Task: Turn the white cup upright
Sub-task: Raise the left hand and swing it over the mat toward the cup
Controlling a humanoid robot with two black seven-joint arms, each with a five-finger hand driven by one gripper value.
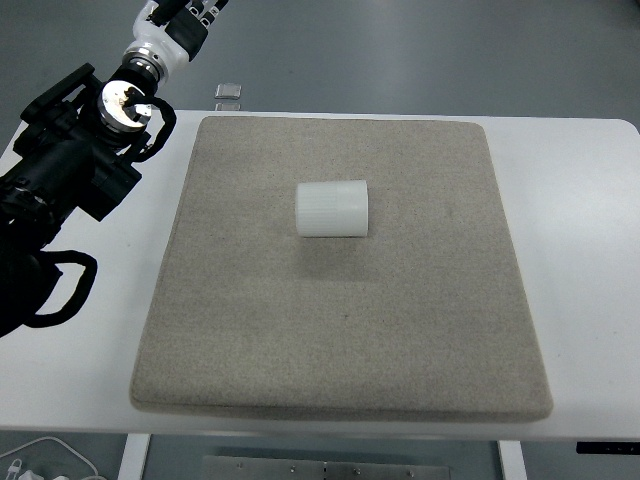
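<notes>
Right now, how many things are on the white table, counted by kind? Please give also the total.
White cup, lying on its side: 1
Grey felt mat under the cup: 1
Total: 2
Also in view but not on the table: the left arm, with the left hand at the top edge.

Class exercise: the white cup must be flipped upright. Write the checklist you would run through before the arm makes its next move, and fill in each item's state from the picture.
1. White cup in plain view, nothing covering it: ok.
2. Cup already upright: not ok, it lies on its side.
3. Cup fully on the grey mat, away from its edges: ok.
4. Left robot hand near the cup: not ok, it is at the top left, beyond the mat.
5. Hand's fingers ready to grasp: cannot tell, cut off by the picture's edge.
6. Right arm in view: not ok.
</notes>
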